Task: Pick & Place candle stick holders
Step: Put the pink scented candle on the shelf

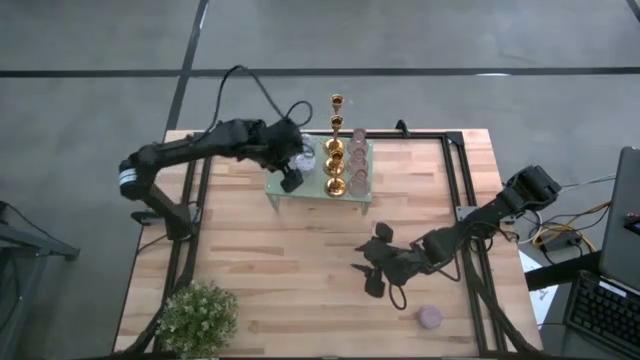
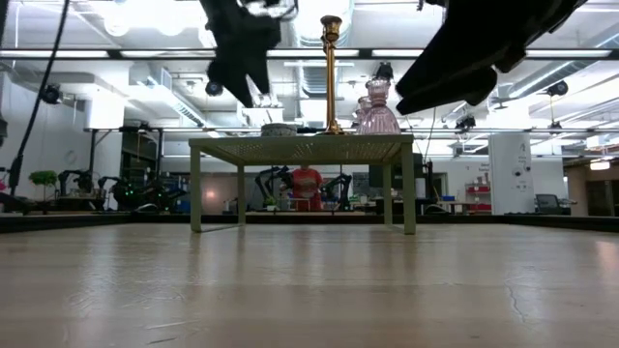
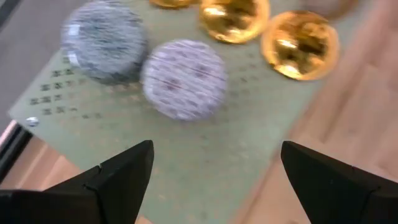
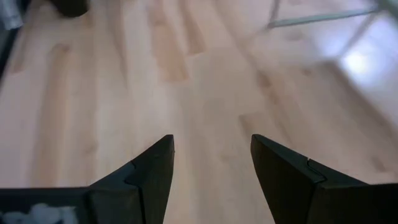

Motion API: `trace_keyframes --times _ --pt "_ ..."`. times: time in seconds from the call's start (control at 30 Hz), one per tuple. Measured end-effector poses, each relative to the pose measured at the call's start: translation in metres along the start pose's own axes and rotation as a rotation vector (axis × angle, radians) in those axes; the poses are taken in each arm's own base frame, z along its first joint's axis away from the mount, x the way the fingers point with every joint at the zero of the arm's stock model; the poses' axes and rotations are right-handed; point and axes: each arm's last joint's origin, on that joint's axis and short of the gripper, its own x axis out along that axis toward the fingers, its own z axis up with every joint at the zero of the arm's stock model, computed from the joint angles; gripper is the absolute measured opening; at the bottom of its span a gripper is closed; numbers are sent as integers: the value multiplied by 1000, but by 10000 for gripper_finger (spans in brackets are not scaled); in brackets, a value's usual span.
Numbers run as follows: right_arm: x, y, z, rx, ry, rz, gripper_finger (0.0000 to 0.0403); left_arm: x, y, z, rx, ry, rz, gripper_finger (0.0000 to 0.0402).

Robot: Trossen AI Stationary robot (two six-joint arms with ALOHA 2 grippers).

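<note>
A mint-green rack (image 1: pixel 300 190) stands on the far part of the table. On it stand three gold candlesticks (image 1: pixel 335 150) on their round bases (image 3: pixel 300 43), pink cups (image 1: pixel 358 165), a bluish cup (image 3: pixel 102 46) and a lilac cup (image 3: pixel 183 78). My left gripper (image 1: pixel 291 182) hovers open above the rack's left part, the two cups just ahead of its fingers (image 3: pixel 134 171). A further lilac cup (image 1: pixel 430 317) rests on the table near the front right. My right gripper (image 1: pixel 370 262) hangs open over bare wood (image 4: pixel 211 93) left of that cup.
A bushy potted plant (image 1: pixel 198 315) stands at the near left corner. Dark frame rails (image 1: pixel 468 190) run along the table's sides and far edge. The rack's top (image 2: pixel 300 147) stands on thin legs, with bare wood between it and the near edge.
</note>
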Motion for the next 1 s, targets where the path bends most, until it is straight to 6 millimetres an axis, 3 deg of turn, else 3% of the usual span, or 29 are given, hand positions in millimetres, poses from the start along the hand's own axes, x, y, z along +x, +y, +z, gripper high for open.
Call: trace_keyframes --times 0.23,0.5,0.73,1.0 --pt "-14 13 -4 -22 41 121 205 -23 -40 -37 83 -147 -139 355" --pt "-43 40 -14 -91 200 282 205 -32 -90 -88 188 -458 -429 356" --pt "-73 50 -23 35 435 196 205 -11 -122 -123 222 -763 -673 356" --pt "-103 59 -42 237 641 120 219 20 -135 -148 174 -941 -814 356"
